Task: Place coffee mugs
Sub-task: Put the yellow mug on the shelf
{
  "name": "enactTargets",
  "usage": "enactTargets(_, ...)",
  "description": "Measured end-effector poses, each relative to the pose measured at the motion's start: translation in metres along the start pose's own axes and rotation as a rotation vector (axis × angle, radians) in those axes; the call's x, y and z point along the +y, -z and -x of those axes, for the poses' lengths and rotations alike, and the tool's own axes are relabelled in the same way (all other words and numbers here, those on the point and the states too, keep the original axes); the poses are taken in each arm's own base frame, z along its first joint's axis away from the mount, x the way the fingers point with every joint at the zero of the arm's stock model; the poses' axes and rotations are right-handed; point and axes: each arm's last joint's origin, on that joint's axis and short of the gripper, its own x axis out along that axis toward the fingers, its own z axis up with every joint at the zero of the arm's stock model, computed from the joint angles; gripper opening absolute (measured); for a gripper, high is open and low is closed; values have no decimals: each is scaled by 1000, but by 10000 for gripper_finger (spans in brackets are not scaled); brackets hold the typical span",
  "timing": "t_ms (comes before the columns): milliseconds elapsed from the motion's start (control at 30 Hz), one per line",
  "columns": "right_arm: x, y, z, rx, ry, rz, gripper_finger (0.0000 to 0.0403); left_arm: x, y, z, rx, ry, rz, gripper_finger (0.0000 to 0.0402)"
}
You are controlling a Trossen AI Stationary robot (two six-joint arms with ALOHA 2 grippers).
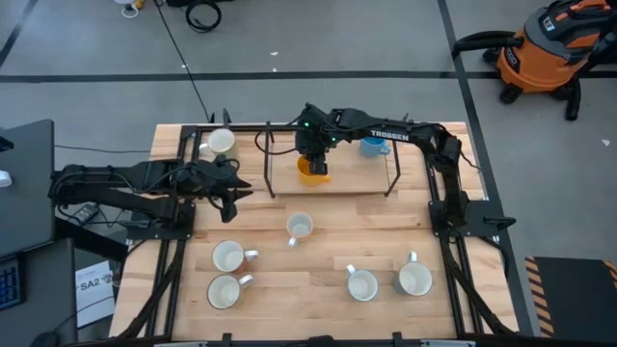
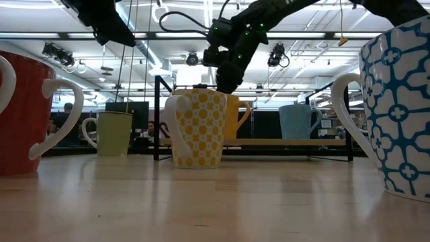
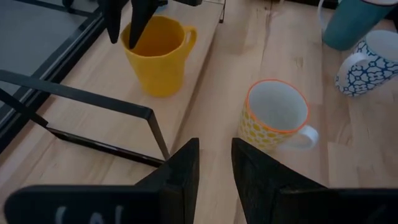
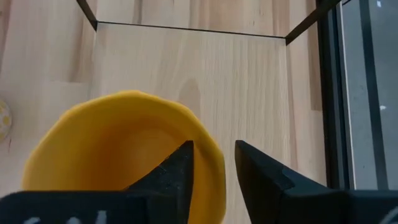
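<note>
An orange-yellow mug (image 1: 312,173) stands upright on the wooden board (image 1: 359,175) of a black-framed rack at the table's far middle. My right gripper (image 4: 214,155) is above it, pointing down and open. One finger is inside the mug and one outside, astride the rim (image 4: 211,140). A blue mug (image 1: 374,146) stands on the board farther right. My left gripper (image 3: 216,155) is open and empty, left of the rack (image 1: 231,188). A yellow-dotted mug (image 3: 273,115) stands on the table near the rack. My right gripper's fingers (image 3: 140,22) stand on either side of the orange-yellow mug's rim, coming from above. A thin gap shows beside the outer finger (image 4: 261,174). I cannot tell whether the inner finger touches the wall. The mug rests on the board on its base (image 2: 235,115).
A cream mug (image 1: 221,142) stands at the far left. Several more mugs stand on the near half of the table, among them a red one (image 2: 20,114) and a blue-patterned one (image 2: 400,107). The rack's black frame bars (image 3: 99,99) rise around the board.
</note>
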Motion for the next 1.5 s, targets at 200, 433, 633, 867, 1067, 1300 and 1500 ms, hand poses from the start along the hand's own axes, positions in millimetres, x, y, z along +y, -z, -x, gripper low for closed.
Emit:
enactTargets(200,0,1,0,7,-3,-1,56,0,0,0,0,0,0,100)
enactTargets(433,1,0,3,2,-30,-9,22,0,-1,0,-8,1,2,100)
enactTargets(633,3,4,12,30,-52,-7,29,0,-1,0,-9,2,2,100)
enactTargets(867,1,22,48,132,-111,5,20,0,-1,0,-9,2,16,100)
enactTargets(1067,-4,37,70,195,-157,-30,24,0,-1,0,-9,1,21,100)
enactTargets(1300,-8,51,83,270,-217,-32,24,0,-1,0,-9,2,21,100)
enactTargets(1500,-8,67,81,320,-247,-59,22,0,-1,0,-10,2,21,100)
